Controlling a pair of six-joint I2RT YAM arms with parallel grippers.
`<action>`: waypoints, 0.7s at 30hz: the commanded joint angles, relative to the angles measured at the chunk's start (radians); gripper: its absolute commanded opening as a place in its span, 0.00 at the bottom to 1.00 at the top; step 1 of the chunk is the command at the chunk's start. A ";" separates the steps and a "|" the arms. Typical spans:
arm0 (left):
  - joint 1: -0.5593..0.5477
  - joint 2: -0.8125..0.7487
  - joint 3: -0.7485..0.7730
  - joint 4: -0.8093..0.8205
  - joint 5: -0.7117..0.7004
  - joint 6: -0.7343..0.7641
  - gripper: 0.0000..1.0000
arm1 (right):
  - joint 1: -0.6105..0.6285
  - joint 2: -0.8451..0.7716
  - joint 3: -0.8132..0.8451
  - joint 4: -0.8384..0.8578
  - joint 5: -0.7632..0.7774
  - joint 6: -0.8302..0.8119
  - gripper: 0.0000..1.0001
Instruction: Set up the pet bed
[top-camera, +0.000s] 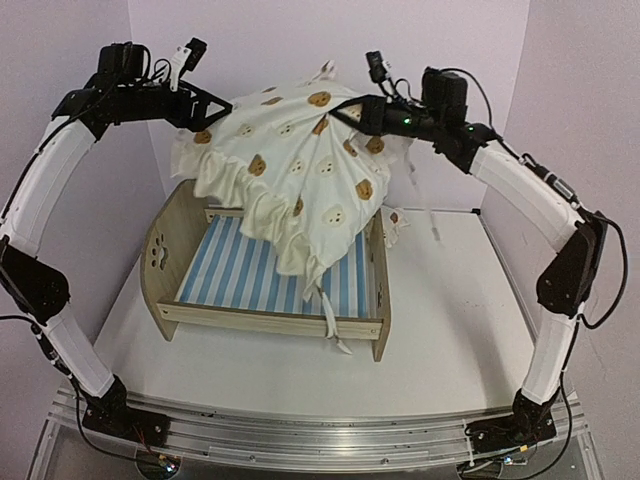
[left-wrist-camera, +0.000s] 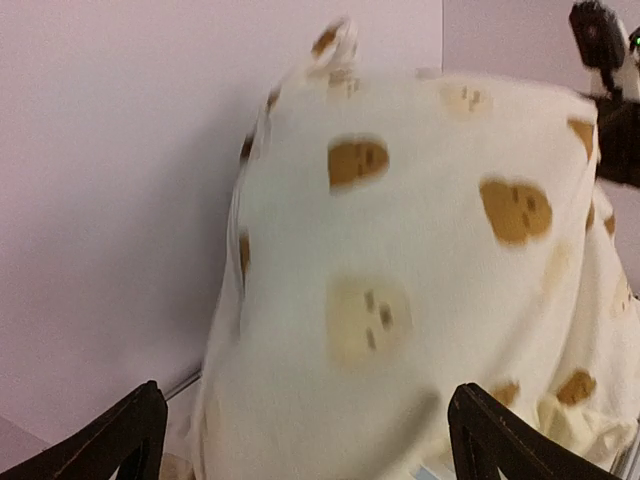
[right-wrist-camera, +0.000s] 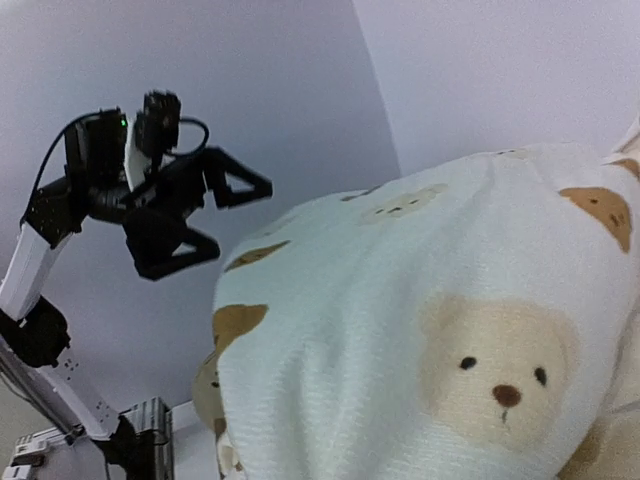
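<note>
pet bed (top-camera: 270, 318) sits mid table (top-camera: 450, 340). rounded headboard (top-camera: 155, 255) w/ paw cutouts is on the left, lower board on the right, and the blue-white striped base (top-camera: 235, 275) partly shows. cream bear-print bedding (top-camera: 300, 160) hangs bunched in the air above it. its low end droops onto the base & its ties (top-camera: 330, 325) trail over the near rail. right gripper (top-camera: 345, 115) is at the bedding's top right, jaws closed on a pinch of fabric. in right wrist view the bedding (right-wrist-camera: 450, 330) fills most of the frame & own fingers are hidden. left gripper (top-camera: 205, 105) is by the bedding's upper left edge, jaws spread wide. right wrist cam shows it (right-wrist-camera: 240, 215) apart from the fabric. left wrist view: fingers (left-wrist-camera: 135, 430) at bottom corners, bedding (left-wrist-camera: 400, 300) just ahead, blurred. small bear-print piece (top-camera: 395, 222) lies just beside the right board, mostly hidden.
</note>
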 joint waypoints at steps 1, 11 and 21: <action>0.007 -0.093 -0.027 0.029 -0.030 -0.031 1.00 | 0.062 0.041 0.011 0.069 -0.095 0.065 0.00; 0.008 -0.177 -0.475 0.033 -0.062 -0.144 0.91 | 0.146 0.138 -0.124 -0.131 -0.085 0.006 0.04; 0.005 -0.150 -0.672 0.097 -0.071 -0.208 0.84 | 0.124 -0.036 -0.225 -0.414 0.448 0.148 0.80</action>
